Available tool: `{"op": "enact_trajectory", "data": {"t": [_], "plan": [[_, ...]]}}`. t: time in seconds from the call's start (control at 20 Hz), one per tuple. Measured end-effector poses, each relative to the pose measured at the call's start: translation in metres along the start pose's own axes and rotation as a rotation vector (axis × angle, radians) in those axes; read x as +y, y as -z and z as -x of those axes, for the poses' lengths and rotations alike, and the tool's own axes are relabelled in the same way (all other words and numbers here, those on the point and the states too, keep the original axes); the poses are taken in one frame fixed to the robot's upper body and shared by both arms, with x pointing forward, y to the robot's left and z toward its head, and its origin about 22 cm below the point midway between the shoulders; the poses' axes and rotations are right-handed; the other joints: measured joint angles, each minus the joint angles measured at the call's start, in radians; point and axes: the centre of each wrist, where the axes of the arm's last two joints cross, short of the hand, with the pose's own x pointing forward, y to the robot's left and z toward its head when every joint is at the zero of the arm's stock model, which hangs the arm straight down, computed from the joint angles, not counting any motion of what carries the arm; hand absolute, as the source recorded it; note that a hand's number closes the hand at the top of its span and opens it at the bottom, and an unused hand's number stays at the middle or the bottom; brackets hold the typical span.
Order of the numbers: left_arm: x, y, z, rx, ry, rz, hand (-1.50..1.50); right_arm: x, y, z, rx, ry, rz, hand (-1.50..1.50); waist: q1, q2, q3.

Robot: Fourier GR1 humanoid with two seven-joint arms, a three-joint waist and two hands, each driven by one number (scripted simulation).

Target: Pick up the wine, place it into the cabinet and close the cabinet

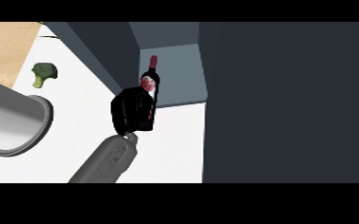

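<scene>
Gripping the wine (150,78), left hand (132,110) reaches the cabinet (179,76).

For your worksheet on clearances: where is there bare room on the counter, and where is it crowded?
Bare counter lies between the broccoli, the pot and the hand; more beneath the cabinet. Crowded at its mouth, where the hand holds the wine.

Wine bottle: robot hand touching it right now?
Touching. The head view shows the robot hand with its fingers curled round the lower body of the wine bottle, hiding that part; the neck points into the open cabinet.
</scene>
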Motion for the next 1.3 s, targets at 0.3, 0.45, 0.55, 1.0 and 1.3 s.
{"op": "enact_trajectory", "data": {"t": [0.3, 0.45, 0.55, 1.0, 1.3], "plan": [[-0.005, -0.002, -0.001, 0.000, 0.051, -0.017, -1.50, -0.002, 0.000, 0.002, 0.004, -0.004, -0.003, -1.50, 0.000, -0.001, 0.001], [-0.006, -0.004, 0.001, -0.017, 0.083, -0.022, -1.50, -0.002, -0.001, 0.002, 0.004, 0.000, -0.008, -1.50, 0.000, -0.005, 0.005], [-0.008, -0.005, 0.000, -0.013, 0.100, -0.017, -1.50, -0.002, -0.001, 0.002, 0.001, 0.001, -0.011, -1.50, -0.003, -0.004, 0.005], [-0.024, -0.002, -0.019, 0.134, 0.120, 0.042, -1.50, -0.002, -0.001, 0.003, 0.003, 0.008, -0.020, -1.50, -0.007, 0.008, -0.006], [-0.030, 0.005, -0.034, 0.242, 0.063, 0.054, -1.50, -0.001, -0.004, 0.004, 0.009, 0.019, -0.019, -1.50, -0.002, 0.015, -0.014]]}}
